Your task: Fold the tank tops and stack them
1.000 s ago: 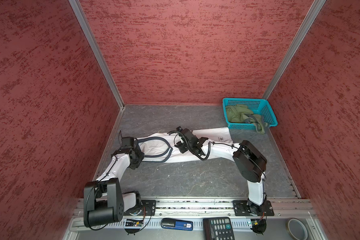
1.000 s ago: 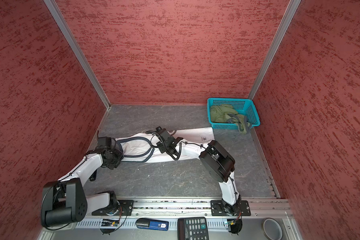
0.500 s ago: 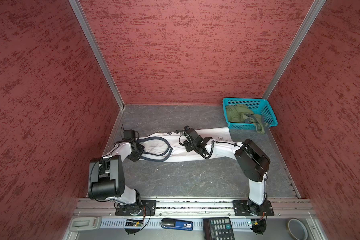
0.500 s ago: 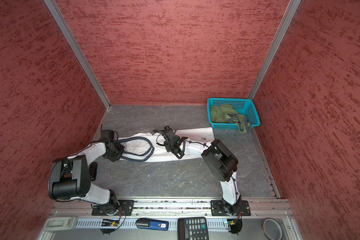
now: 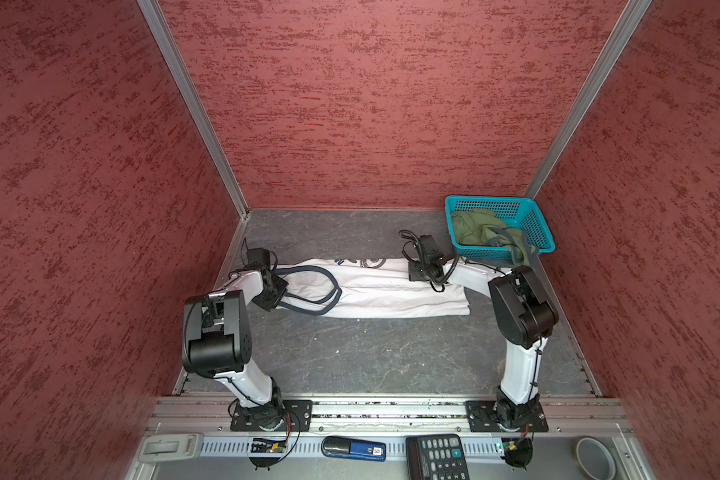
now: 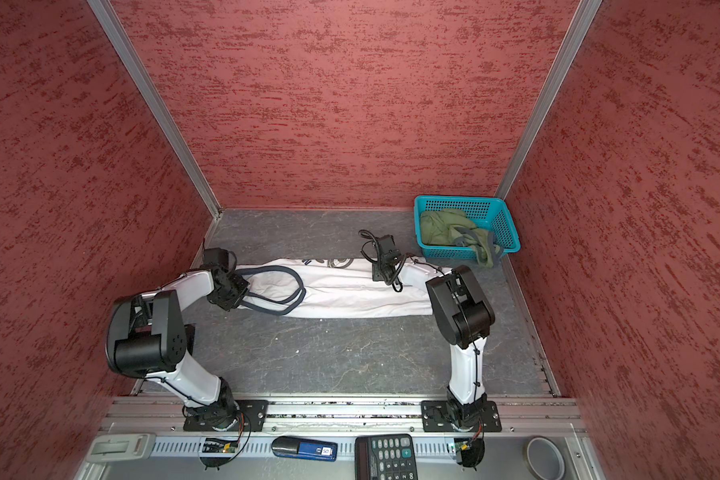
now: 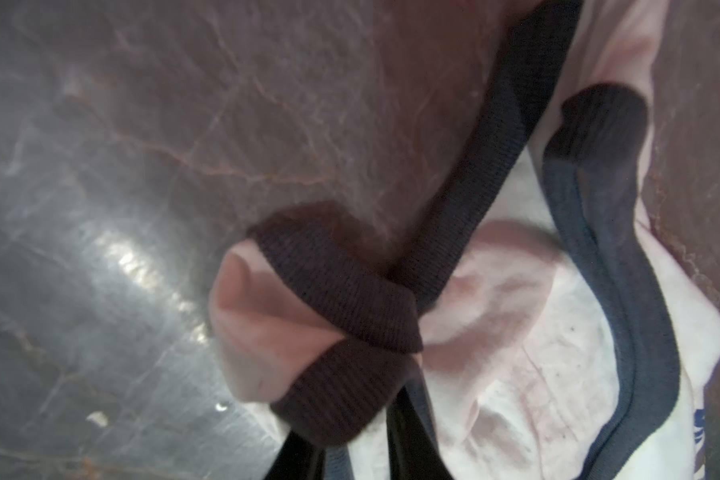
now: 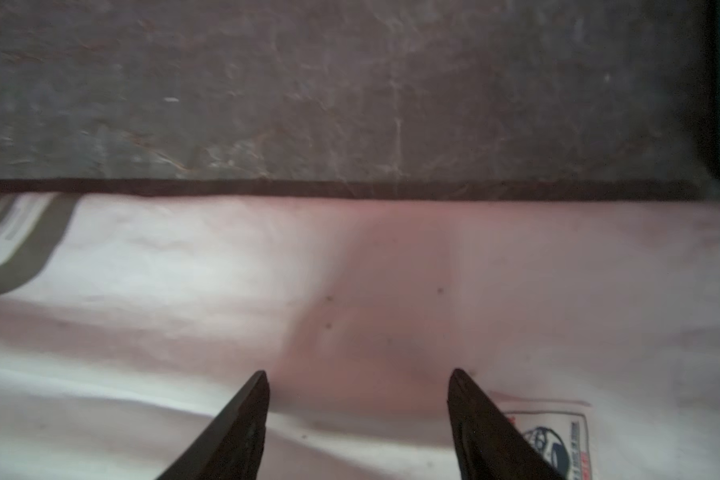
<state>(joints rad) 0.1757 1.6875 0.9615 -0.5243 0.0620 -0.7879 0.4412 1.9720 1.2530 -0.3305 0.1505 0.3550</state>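
The white tank top (image 5: pixel 375 291) lies on the grey table (image 5: pixel 371 357) as a long narrow band. Its hem end is near the teal basket (image 5: pixel 535 226), and its strap end is well apart from the basket. The left gripper (image 5: pixel 282 298) is at the end far from the basket, and its jaws are clamped on a navy-trimmed shoulder strap (image 7: pixel 350 299). The right gripper (image 8: pixel 358 376) is over the end near the basket. Its two fingers (image 8: pixel 238 419) stand apart with only flat white cloth under them, and I cannot tell if they touch it. The olive green tank top (image 5: pixel 472 226) lies crumpled inside the basket, with one part hanging over the rim.
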